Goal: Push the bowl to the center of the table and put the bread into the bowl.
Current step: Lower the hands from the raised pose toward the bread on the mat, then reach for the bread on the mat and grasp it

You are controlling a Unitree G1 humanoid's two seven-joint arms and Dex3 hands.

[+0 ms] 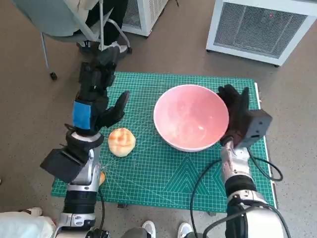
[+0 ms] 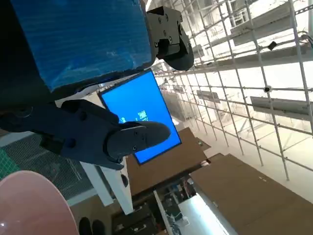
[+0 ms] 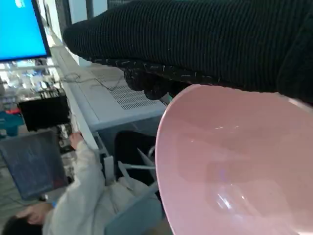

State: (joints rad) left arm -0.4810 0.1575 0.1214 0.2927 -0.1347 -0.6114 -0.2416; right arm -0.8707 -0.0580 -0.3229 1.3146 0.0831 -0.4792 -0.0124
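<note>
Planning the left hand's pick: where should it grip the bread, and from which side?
Probably from above, fingers closing across the bread's rounded sides. It lies low on the mat, dome up, another bread beside it, partly hidden by the left arm; the left hand hovers open just behind it.

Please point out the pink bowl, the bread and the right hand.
pink bowl (image 1: 190, 119), head view, inner bottom.
bread (image 1: 121, 142), head view, top crust.
right hand (image 1: 237, 110), head view, glove back beside the bowl's rim.

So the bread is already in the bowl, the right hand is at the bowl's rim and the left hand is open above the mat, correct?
Not quite. The bread is not in the bowl; it lies on the mat beside the bowl, near the left hand, as the head view shows. The rest holds: the right hand is at the bowl's rim and the left hand is open above the mat.
</note>
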